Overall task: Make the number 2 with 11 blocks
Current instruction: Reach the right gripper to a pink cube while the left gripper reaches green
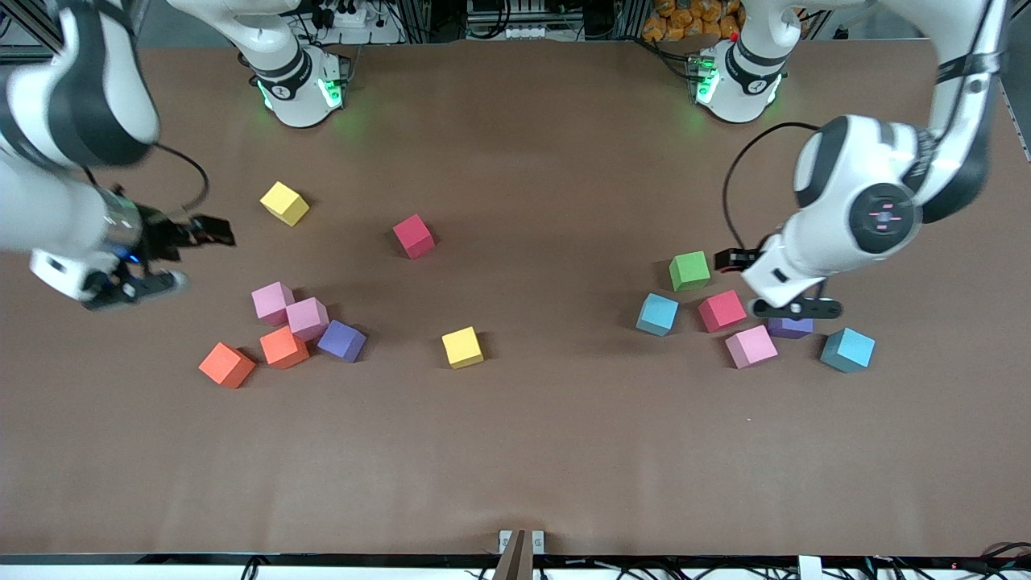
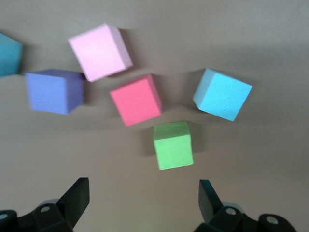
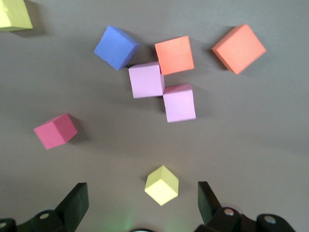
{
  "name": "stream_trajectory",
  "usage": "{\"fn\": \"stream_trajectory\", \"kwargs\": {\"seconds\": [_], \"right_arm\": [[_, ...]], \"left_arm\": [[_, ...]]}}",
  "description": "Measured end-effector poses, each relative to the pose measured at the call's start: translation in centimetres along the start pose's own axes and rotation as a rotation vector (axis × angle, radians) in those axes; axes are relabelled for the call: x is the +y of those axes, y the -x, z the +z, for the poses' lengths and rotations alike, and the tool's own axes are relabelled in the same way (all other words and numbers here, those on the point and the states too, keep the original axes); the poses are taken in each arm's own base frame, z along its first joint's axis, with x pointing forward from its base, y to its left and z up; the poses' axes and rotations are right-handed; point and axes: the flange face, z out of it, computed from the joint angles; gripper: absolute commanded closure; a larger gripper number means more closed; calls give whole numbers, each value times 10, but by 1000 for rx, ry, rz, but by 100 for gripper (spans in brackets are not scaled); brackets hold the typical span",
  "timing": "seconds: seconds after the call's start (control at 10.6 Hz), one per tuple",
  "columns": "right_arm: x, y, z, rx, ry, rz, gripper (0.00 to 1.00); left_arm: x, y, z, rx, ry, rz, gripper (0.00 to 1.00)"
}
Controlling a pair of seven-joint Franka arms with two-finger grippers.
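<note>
— Where are the pincers hanging?

— The left gripper (image 1: 773, 282) is hovering above the cluster at the left arm's end of the table, beside the green block (image 1: 689, 271) and over the red block (image 1: 722, 311) and the purple block (image 1: 790, 326). The right gripper (image 1: 173, 256) is hanging over bare table (image 1: 515, 451) at the right arm's end, above and apart from the pink blocks (image 1: 272, 302).

— What is the left wrist view giving us that the front view isn't?

— It is showing the whole purple block (image 2: 54, 90), which the gripper is partly covering in the front view, and both fingers (image 2: 77, 197) standing wide, with nothing between them. The right wrist view is showing its own fingers (image 3: 76, 202) spread just as wide, empty, with a yellow block (image 3: 161, 185) lying between them on the table below.

— And the number 2?

— No digit is forming; all the blocks are lying scattered in two loose groups, with a yellow block (image 1: 462, 347) lying between the groups.
</note>
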Motion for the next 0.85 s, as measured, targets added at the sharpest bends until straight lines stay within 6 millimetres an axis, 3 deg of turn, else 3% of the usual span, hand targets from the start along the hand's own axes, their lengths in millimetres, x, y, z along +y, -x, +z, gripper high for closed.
{"fn": "stream_trajectory", "kwargs": {"seconds": [0.28, 0.66, 0.85], "right_arm": [[-17, -44, 68, -57, -7, -43, 0], [-25, -83, 133, -51, -2, -65, 0], [-21, -94, 158, -35, -1, -62, 0]], "left_arm": [[34, 9, 54, 1, 8, -29, 0], [34, 12, 112, -6, 17, -40, 0], [32, 17, 127, -19, 14, -70, 0]]}}
